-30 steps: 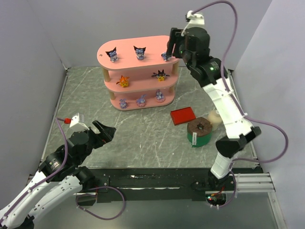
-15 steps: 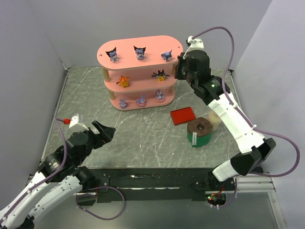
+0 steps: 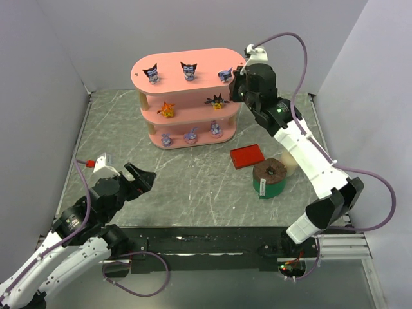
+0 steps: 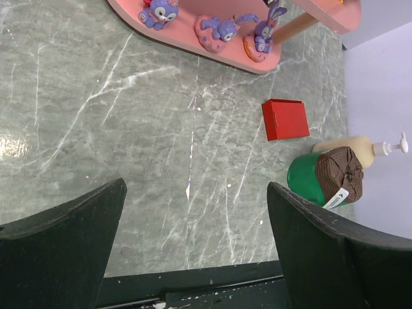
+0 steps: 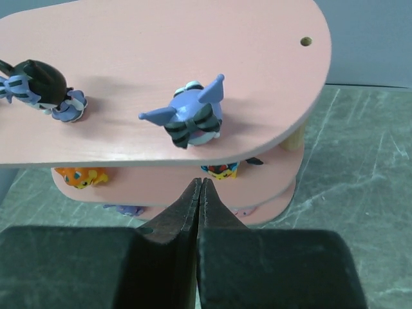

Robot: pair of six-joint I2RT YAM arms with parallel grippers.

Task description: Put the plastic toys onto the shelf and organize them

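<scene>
Grey marbled tabletop, lilac walls

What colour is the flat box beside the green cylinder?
The box is plain red, clearest in the left wrist view.

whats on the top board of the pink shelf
Three small plastic figurines with pointed ears stand in a row on the top board of the pink three-tier shelf. The board covers the back of the tiers beneath, so anything there cannot be seen.
</scene>
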